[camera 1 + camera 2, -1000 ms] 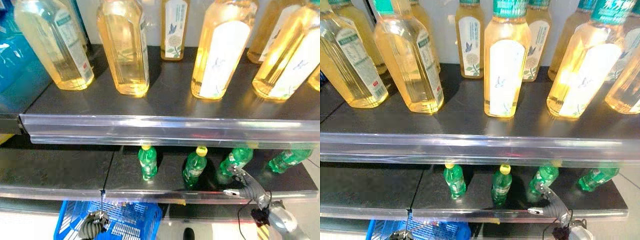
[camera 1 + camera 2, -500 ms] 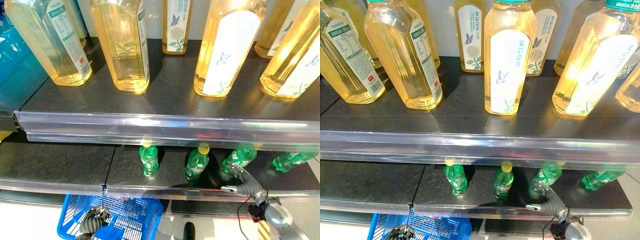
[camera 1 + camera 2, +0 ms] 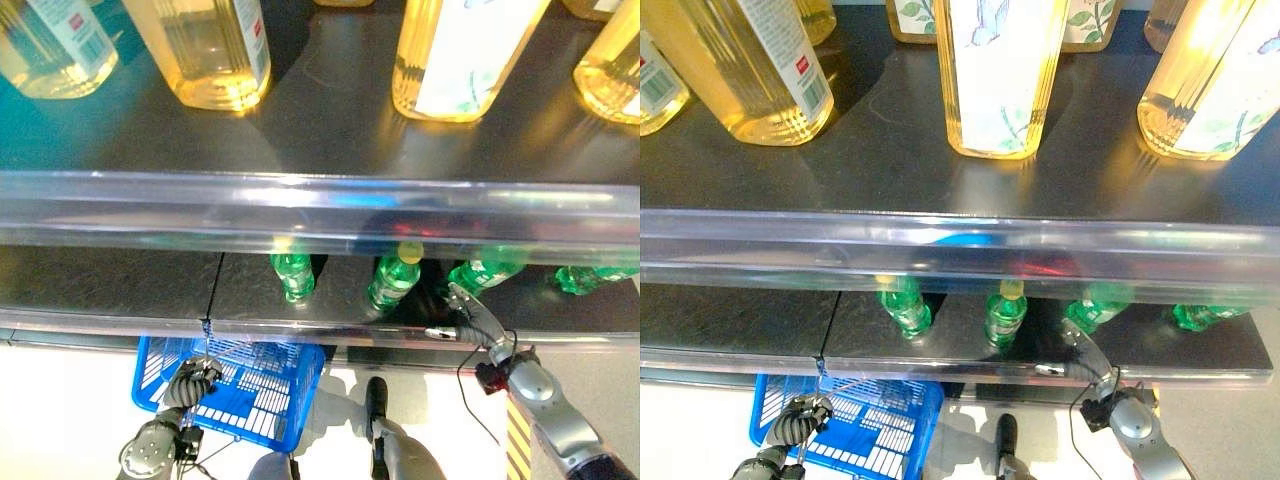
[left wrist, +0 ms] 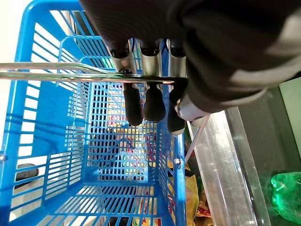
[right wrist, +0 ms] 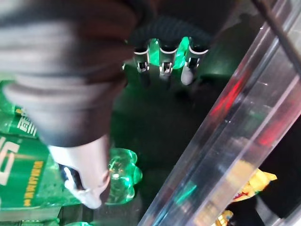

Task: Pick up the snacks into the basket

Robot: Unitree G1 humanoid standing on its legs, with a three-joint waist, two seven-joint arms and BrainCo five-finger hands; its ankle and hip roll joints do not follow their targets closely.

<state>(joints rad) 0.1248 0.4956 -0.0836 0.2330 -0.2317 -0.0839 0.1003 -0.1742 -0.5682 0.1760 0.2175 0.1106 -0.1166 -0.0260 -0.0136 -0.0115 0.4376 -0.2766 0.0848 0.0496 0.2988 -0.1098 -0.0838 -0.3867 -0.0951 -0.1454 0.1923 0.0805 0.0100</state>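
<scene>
**Right hand reaches among green bottles as left hand holds blue basket**

The robot's left hand (image 4: pixel 150 101) hangs below the lower shelf (image 3: pixel 110 290) with its fingers curled round the thin metal handle (image 4: pixel 56 75) of a blue basket (image 3: pixel 290 400) — the dark fingertips hook over the wire from above. Through the basket's slatted floor and past its near wall, brightly printed snack packets (image 4: pixel 190 190) in red and yellow can be made out; whether they lie inside the basket or beneath it cannot be told. More of the yellow packaging (image 5: pixel 249 186) shows past the clear plastic rail (image 5: pixel 221 141) that edges the shelf.

The right hand (image 3: pixel 462 310) reaches in over that rail onto the lower shelf, its fingers (image 5: pixel 162 70) held straight and spread apart, gripping nothing — the thumb (image 5: pixel 87 176) stands well apart from them, just beside the ribbed base of a green bottle (image 5: pixel 28 160) standing upright. In the head views four green bottles sit in a row on the dark shelf: one with a yellow cap (image 3: pixel 392 280) near the middle, another (image 3: pixel 293 276) to its left, one (image 3: pixel 485 274) just beside the right hand, and the last (image 3: pixel 590 278) at the far right.

On the upper shelf (image 3: pixel 890 160), large bottles of pale yellow liquid (image 3: pixel 995 70) stand upright behind a clear front rail (image 3: pixel 960 245).
</scene>
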